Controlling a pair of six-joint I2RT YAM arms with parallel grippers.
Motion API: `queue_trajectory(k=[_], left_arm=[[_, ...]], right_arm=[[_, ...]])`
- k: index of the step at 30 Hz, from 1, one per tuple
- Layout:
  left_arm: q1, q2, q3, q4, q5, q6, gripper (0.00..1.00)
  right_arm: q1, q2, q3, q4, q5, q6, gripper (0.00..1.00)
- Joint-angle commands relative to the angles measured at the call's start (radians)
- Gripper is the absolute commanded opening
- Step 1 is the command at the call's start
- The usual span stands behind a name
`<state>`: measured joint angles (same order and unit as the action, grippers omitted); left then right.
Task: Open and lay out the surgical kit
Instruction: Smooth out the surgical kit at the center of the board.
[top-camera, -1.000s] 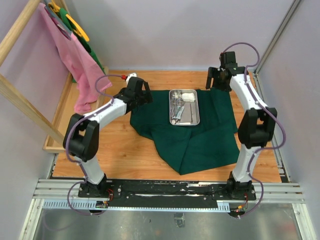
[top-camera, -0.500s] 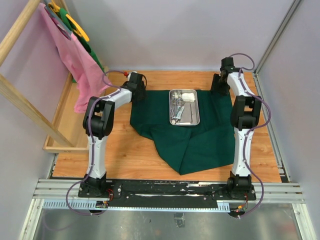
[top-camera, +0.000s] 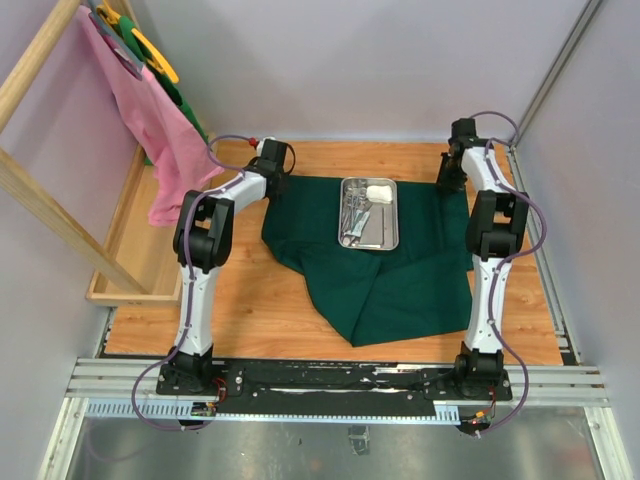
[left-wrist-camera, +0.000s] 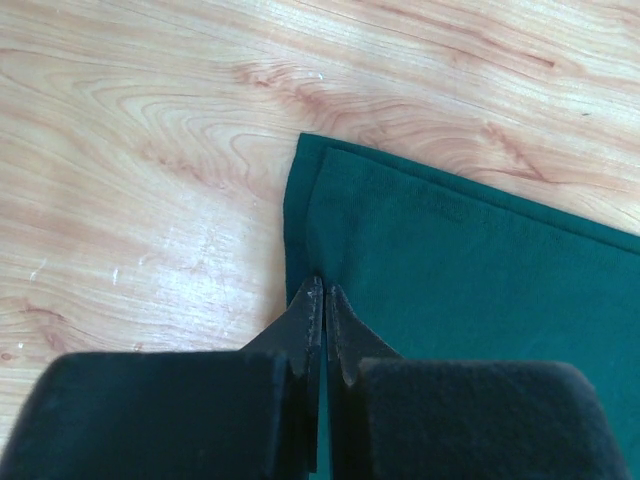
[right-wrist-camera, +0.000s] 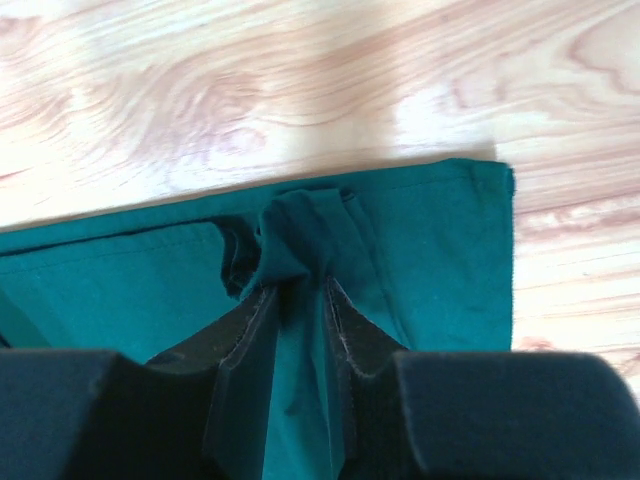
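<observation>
The surgical kit's dark green cloth wrap (top-camera: 400, 280) lies spread on the wooden table. On its far half sits the steel tray (top-camera: 343, 222), which holds thin steel forceps (top-camera: 354, 215) and a white gauze wad (top-camera: 378, 192). My left gripper (top-camera: 278, 180) is down at the wrap's far left corner. In the left wrist view, my left gripper (left-wrist-camera: 323, 290) is shut on the cloth's (left-wrist-camera: 450, 260) left edge. My right gripper (top-camera: 450, 180) is at the far right corner. In the right wrist view, my right gripper (right-wrist-camera: 300, 290) pinches a bunched fold of cloth (right-wrist-camera: 440, 240).
A pink cloth (top-camera: 150, 120) hangs from a wooden rack at the far left, with green and yellow items behind it. A low wooden frame (top-camera: 120, 250) borders the table's left side. Grey walls close in behind and to the right. A metal rail (top-camera: 340, 385) carries the arm bases.
Both arms stretched out to the wrap's far corners and came down onto it. Both grippers went from open to closed on the cloth. The right one bunched up a fold.
</observation>
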<state>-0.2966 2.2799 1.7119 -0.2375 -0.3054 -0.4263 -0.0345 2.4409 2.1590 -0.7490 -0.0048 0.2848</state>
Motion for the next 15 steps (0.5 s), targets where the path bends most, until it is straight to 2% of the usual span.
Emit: queue_trajectory(k=[1, 3, 6, 8, 12, 15], left_arm=[[0.015, 0.053, -0.008, -0.051, -0.032, 0.015, 0.0], [0.018, 0.054, -0.014, -0.05, -0.035, 0.017, 0.0], [0.027, 0.047, -0.031, -0.043, -0.033, 0.02, 0.0], [0.031, 0.038, -0.046, -0.035, -0.035, 0.02, 0.0], [0.039, 0.022, -0.069, -0.021, -0.028, 0.021, 0.0], [0.039, 0.017, -0.071, -0.019, -0.02, 0.021, 0.0]], right_arm=[[-0.069, 0.012, -0.023, 0.007, 0.041, 0.011, 0.25], [-0.084, 0.006, -0.025, 0.016, 0.016, 0.022, 0.45], [-0.091, -0.016, -0.041, 0.041, -0.012, 0.034, 0.65], [-0.091, -0.039, -0.065, 0.064, -0.01, 0.04, 0.67], [-0.091, -0.07, -0.111, 0.094, -0.001, 0.045, 0.56], [-0.091, -0.08, -0.136, 0.095, 0.006, 0.048, 0.55]])
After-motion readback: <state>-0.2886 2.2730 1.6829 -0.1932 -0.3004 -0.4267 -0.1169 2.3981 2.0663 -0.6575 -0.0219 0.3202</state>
